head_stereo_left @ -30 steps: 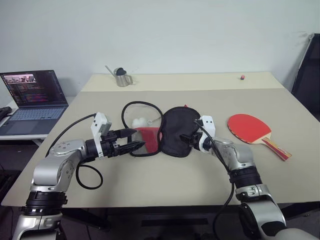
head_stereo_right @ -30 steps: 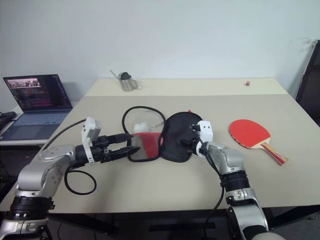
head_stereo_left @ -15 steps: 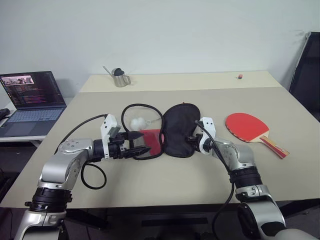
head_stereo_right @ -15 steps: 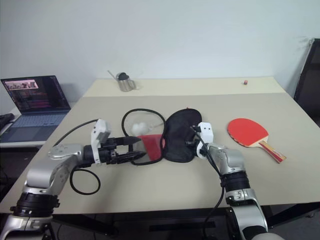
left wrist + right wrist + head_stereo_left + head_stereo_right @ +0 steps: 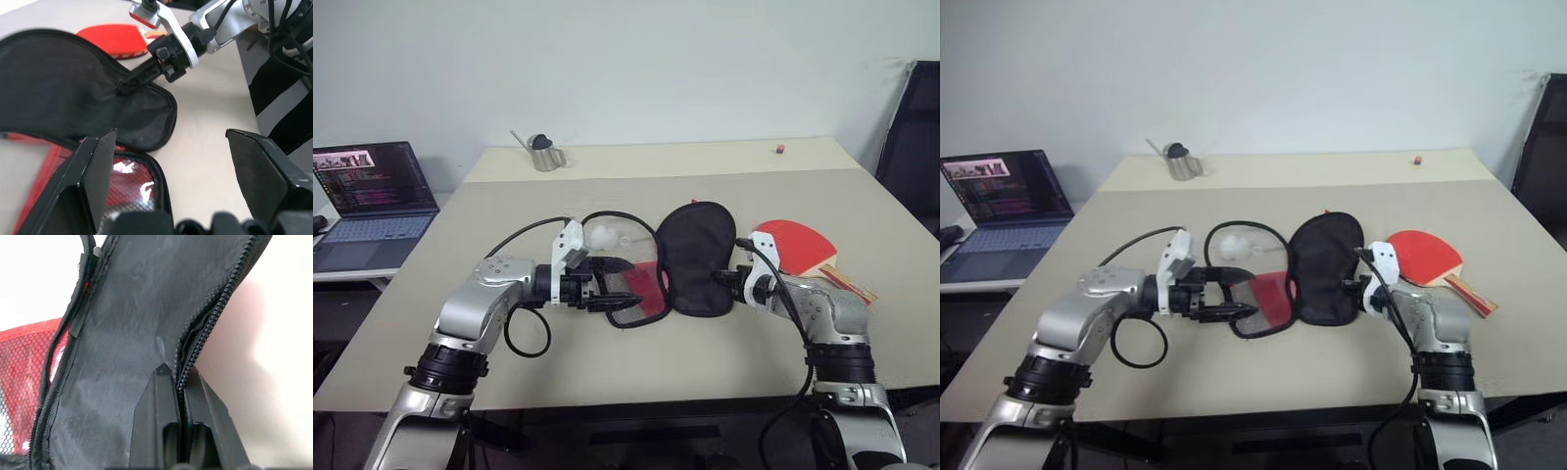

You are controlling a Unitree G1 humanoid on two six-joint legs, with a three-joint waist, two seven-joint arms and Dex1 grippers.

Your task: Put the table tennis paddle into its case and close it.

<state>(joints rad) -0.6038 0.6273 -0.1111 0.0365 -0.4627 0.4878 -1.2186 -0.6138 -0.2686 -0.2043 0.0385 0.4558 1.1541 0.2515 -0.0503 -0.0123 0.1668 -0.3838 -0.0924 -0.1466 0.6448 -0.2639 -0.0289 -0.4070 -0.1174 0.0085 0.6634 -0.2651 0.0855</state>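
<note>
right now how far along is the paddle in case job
Early. Done: the case lies unzipped, black flap spread open. In hand: the right gripper is shut on the flap's zipper edge; the left gripper is open over the red mesh half. Left: the table tennis paddle lies on the table, uncased; then zipping shut.

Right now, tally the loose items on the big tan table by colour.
Red: 2, round red rubber-faced paddle; small red block at the far edge
Black and red: 1, flat black fabric case with red mesh panel
Silver: 1, small metal pitcher
White: 1, white ball-like lump in the case
Total: 5
</note>
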